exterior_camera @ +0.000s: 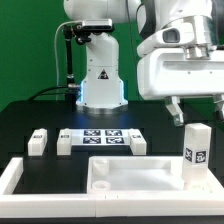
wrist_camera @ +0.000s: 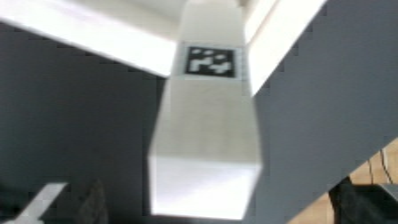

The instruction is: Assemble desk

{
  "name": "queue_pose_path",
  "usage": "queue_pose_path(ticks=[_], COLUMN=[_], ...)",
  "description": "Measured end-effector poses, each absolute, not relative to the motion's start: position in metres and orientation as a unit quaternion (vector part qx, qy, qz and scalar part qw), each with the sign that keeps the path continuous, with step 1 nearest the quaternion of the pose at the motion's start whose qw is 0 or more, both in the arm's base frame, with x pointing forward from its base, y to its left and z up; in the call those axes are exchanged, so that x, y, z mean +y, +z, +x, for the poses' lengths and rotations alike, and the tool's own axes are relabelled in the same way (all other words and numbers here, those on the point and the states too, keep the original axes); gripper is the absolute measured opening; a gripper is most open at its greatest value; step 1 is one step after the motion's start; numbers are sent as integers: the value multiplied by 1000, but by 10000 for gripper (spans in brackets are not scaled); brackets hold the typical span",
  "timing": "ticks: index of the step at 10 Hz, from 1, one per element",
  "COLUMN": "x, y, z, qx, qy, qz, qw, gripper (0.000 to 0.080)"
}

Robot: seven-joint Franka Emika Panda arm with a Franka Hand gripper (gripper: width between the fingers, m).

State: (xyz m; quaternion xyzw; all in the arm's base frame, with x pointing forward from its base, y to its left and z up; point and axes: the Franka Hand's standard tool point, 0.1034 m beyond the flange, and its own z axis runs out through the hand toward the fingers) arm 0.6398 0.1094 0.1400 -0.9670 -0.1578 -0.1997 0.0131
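Note:
The white tabletop panel (exterior_camera: 125, 180) lies flat at the front of the black table. One white leg (exterior_camera: 197, 152) with a tag stands upright at the panel's right end. My gripper (exterior_camera: 198, 116) hangs just above the leg's top, jaws apart on either side of it and not closed on it. In the wrist view the leg (wrist_camera: 210, 110) runs away from my gripper (wrist_camera: 205, 212), with dark fingers (wrist_camera: 43, 205) well clear of its sides. Three more white legs lie further back: two at the exterior view's left (exterior_camera: 38, 141) (exterior_camera: 65, 143) and one to the right (exterior_camera: 138, 141).
The marker board (exterior_camera: 103, 139) lies between the loose legs. The long white border rail (exterior_camera: 20, 178) runs along the left and front. The robot's base (exterior_camera: 100, 85) stands at the back middle.

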Motion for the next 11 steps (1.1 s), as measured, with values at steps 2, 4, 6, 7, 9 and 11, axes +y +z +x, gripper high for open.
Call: queue_pose_path(ticks=[2,4,6,7,9,11], x=[113,110,104,104,102,102], y=[134,131,126,123,122,121], z=[640,641,640,645,646,646], qx=[-149,-148,-144,-144,-136,-117], qy=[-156,-81,-14,7,4,5], qz=[-976,-985,-989,-989,-990,-993], qw=[20,25,25,26,25,25], gripper=[649,649,649,649,634,461])
